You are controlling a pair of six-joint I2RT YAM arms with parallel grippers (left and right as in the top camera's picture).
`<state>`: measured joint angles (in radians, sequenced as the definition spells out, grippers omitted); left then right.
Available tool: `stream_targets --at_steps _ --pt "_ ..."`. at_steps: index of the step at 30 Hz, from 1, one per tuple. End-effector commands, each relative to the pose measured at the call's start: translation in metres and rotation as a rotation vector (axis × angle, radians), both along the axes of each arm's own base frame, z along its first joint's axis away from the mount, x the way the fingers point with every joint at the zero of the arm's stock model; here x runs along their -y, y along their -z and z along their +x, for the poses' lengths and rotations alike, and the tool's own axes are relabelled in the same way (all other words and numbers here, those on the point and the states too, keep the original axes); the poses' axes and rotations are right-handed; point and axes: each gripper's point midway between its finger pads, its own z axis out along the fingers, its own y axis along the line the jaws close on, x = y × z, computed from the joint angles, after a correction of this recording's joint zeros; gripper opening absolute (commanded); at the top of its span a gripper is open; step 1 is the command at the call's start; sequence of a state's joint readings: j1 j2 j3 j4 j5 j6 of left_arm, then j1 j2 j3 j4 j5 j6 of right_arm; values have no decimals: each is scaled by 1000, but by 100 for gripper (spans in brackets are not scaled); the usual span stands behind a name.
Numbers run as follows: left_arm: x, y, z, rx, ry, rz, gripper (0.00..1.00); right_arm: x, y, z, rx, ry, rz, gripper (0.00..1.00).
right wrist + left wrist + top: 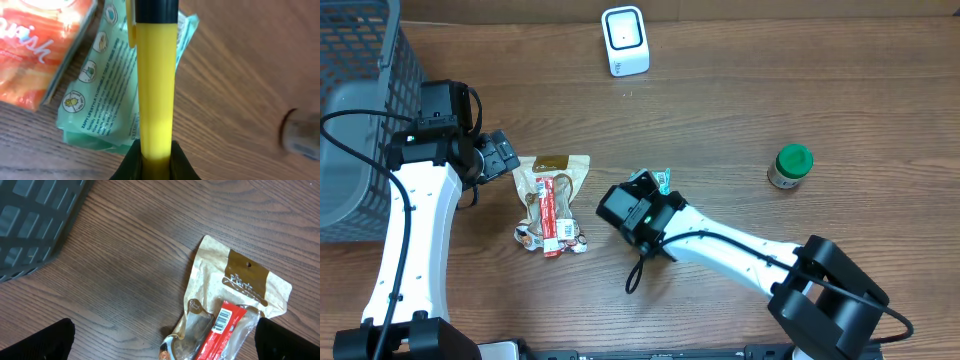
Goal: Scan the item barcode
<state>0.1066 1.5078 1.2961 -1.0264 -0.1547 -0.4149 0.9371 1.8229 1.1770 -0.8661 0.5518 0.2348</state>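
Right gripper: clamped tight on a yellow marker, two dark fingers pinching its near end.
Left gripper: fingers spread wide apart, holding nothing, just left of the snack pouch and beside a grey mesh basket.
Marker's place: mid-table, right of the pouch, over a mint-green wipes packet, which lies against an orange-red box.
Hidden: from overhead the marker is buried under the right wrist. Close up, its gripped end runs off the bottom edge. A blurred object at the right can't be made out.
Materials: smooth glossy plastic barrel, dark cap with a yellow clip; crinkled printed film on the packet; wood-grain table; kraft-paper pouch with a gold header and clear window.
Axis: long barrel runs straight out from the jaws, cap end farthest from them.
Barcode seen: a white label on the red bar on top of the pouch.
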Motion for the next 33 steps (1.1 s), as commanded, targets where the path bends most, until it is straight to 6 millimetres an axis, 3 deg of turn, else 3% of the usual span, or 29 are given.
stream_targets --at_steps 1,5,11,18,26,33 --pt "-2 3 -1 -13 -1 9 100 8 -19 19 146 15 -80 4" --pt "-2 3 -1 -13 -1 9 100 10 -25 26 190 10 -102 4" --pt "-2 3 -1 -13 -1 9 100 5 -20 21 158 1 -76 4" --pt "-2 3 -1 -13 -1 9 100 2 -15 15 113 -6 -54 13" --pt "-2 3 -1 -13 -1 9 100 0 -13 14 99 -12 -48 14" --pt "-2 3 -1 -12 -1 9 100 1 -12 12 85 -22 -56 24"
